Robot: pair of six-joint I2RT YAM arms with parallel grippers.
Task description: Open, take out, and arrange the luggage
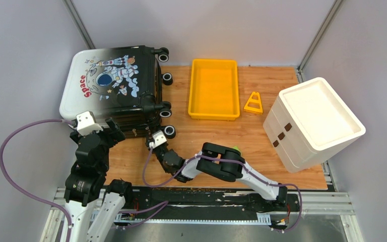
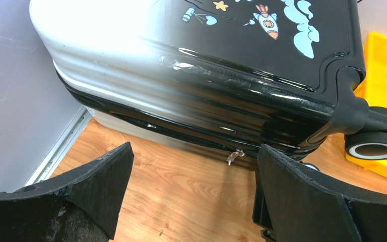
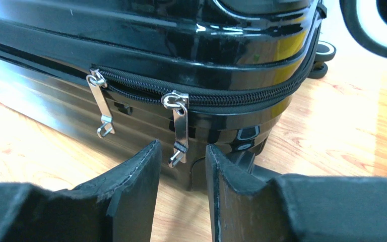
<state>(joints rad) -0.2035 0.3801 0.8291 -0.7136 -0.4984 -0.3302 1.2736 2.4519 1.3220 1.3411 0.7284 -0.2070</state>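
From above, the luggage [image 1: 113, 83] is lying flat at the far left of the table [image 1: 221, 136], long axis running left to right, zipper edge facing the arms. In the left wrist view, the left end effector [image 2: 194, 156] is gaping wide, released, just short of the shell. In the right wrist view, the right end effector [image 3: 181, 151] is sitting nearer the job: a zipper pull [image 3: 180, 128] is hanging between its narrowly parted fingers, nothing gripped yet.
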